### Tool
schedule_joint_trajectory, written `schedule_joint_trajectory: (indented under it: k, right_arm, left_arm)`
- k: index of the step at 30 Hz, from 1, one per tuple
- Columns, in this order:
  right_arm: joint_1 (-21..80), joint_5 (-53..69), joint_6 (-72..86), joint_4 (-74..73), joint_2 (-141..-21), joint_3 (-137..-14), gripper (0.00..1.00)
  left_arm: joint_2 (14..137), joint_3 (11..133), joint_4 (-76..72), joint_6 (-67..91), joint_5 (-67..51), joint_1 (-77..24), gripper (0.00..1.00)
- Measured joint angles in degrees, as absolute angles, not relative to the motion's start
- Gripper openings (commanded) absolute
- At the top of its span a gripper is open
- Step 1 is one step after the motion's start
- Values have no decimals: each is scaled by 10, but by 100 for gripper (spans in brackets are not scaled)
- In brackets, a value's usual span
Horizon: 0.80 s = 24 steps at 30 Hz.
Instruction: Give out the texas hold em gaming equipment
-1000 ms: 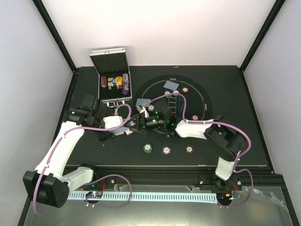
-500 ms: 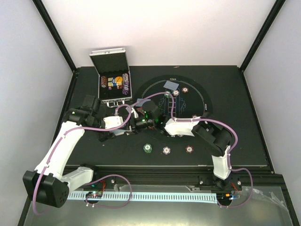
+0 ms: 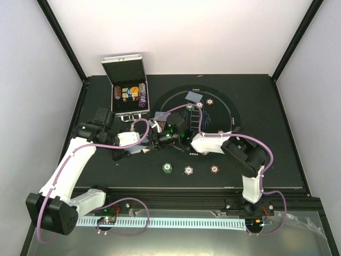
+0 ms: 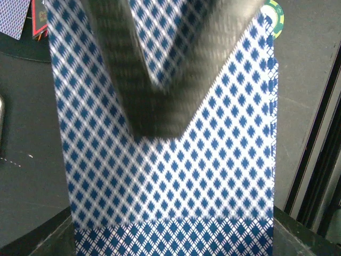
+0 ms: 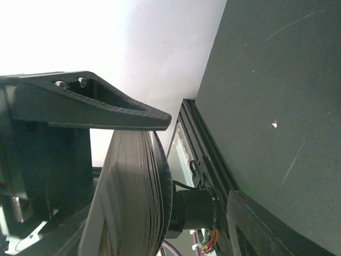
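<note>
The left gripper (image 3: 144,145) clamps a deck of cards (image 4: 176,181) about over the mat's (image 3: 224,101) left rim, while the right gripper (image 5: 201,160) straddles the deck's edge with jaws apart, one finger seemingly touching the top card, the other clear.

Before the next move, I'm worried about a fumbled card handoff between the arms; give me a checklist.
1. Grip of left end effector on the card deck: ok.
2. Deck edge sits inside the right end effector: ok.
3. Its fingers closed on the deck: not ok, a gap shows.
4. Single card separated from the deck: cannot tell.
5. Nearby green chip clear of both arms: ok.
</note>
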<state>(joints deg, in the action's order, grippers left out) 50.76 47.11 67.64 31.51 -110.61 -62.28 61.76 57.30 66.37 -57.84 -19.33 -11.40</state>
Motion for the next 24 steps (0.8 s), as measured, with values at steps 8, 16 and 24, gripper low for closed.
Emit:
schedule_joint_trajectory:
  k: [8,16,24]
  right_arm:
    - [487,470,653,280,-1070,-607,41]
    - [484,463,628,236,-1039,-607,25]
    - [470,461,599,188,-1019,-607,23]
  left_arm:
    - [618,573,664,-578,-193,-114,1]
    - [618,573,664,-578,-193,-114,2]
    - [618,573,664,-578,-192,-114,2]
